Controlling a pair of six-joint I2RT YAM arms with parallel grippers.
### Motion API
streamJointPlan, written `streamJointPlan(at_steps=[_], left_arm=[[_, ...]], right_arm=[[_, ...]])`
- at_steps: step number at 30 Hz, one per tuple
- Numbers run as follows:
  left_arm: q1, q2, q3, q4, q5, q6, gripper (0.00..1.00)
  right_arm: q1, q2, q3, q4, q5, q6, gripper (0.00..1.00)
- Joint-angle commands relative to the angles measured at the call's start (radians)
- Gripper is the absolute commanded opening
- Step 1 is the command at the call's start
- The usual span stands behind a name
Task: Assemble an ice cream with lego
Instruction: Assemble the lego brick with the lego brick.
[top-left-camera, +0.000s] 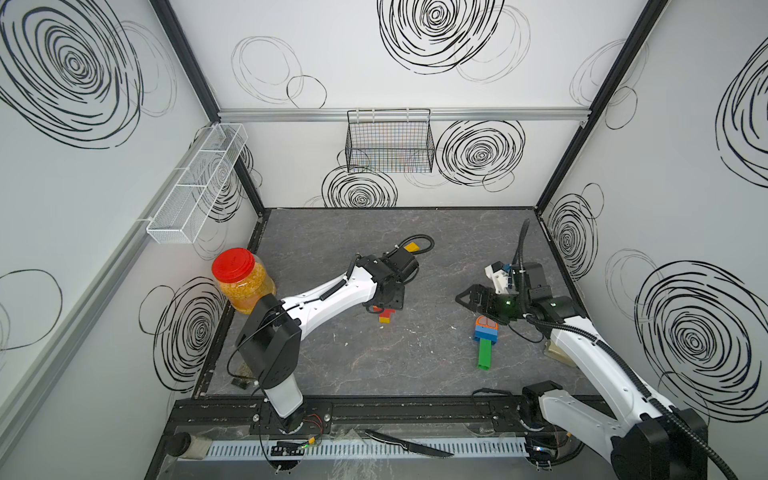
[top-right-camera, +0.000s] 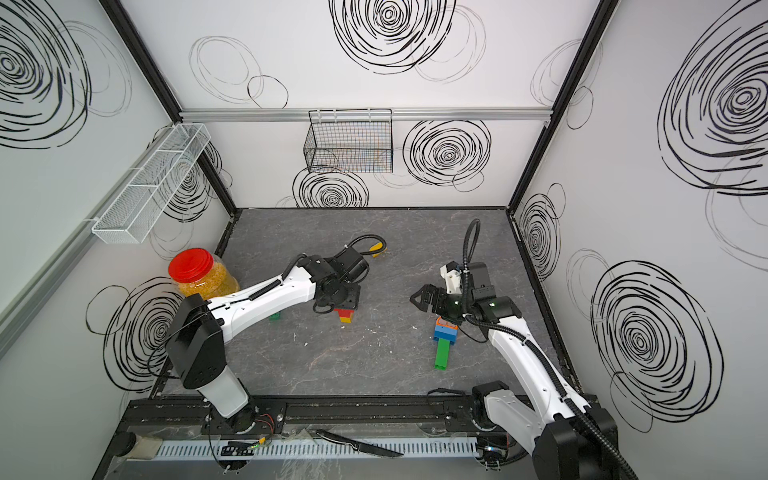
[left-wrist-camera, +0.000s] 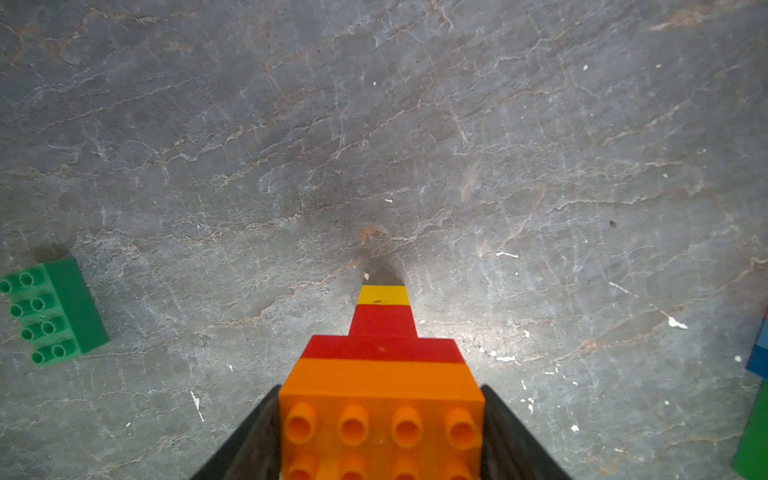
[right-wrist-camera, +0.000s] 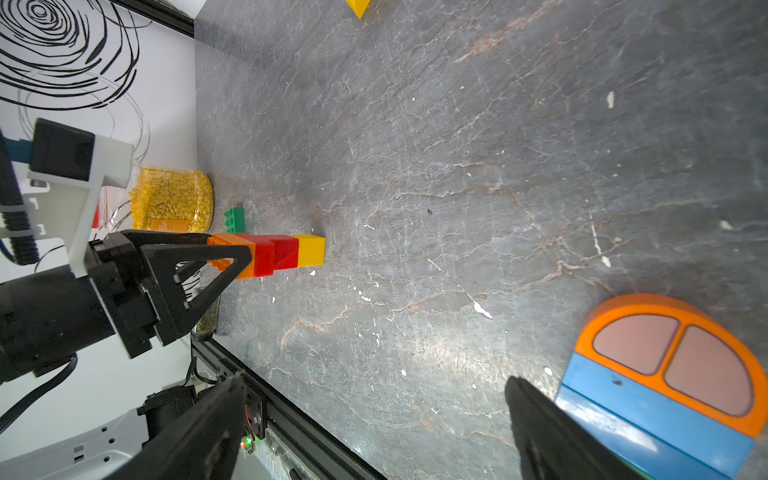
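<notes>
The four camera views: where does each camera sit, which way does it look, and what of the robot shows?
Top views: high over the front edge, looking down on the table; left arm and right arm show.
Left wrist: on the left arm, looking down past its own fingers at the brick stack they hold.
Right wrist: on the right arm, looking across the table at the left gripper; own fingers show, beside a rounded orange-and-blue piece.
Shared: both wrist views show the brick stack and a green brick.

Two lego stacks, two loose bricks, two wire baskets, one jar, one knife.
</notes>
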Motion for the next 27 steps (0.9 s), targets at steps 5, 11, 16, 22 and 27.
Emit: streamJointPlan(at_steps=[5,11,16,22,27], left_arm=[[0.005,0.136,-0.084,-0.124,0.050,-0.007,0.38],[0.007,0.123,-0.036,-0.143,0.032,-0.023,0.47],[0.012,0.107,-0.011,-0.151,0.022,-0.042,0.54],[0.014,0.082,-0.015,-0.144,0.015,-0.066,0.60],[0.012,0.068,0.002,-0.134,-0.003,-0.080,0.63]], right_arm=[[-0.006,-0.020,0.019,-0.022,0.010,-0.011,1.00],[-0.010,-0.027,0.013,-0.014,0.008,-0.012,1.00],[-0.012,-0.024,0.020,-0.017,0.008,-0.014,1.00],[-0.014,-0.026,0.019,-0.020,0.009,-0.014,1.00],[-0.015,-0.026,0.013,-0.013,0.006,-0.012,1.00]])
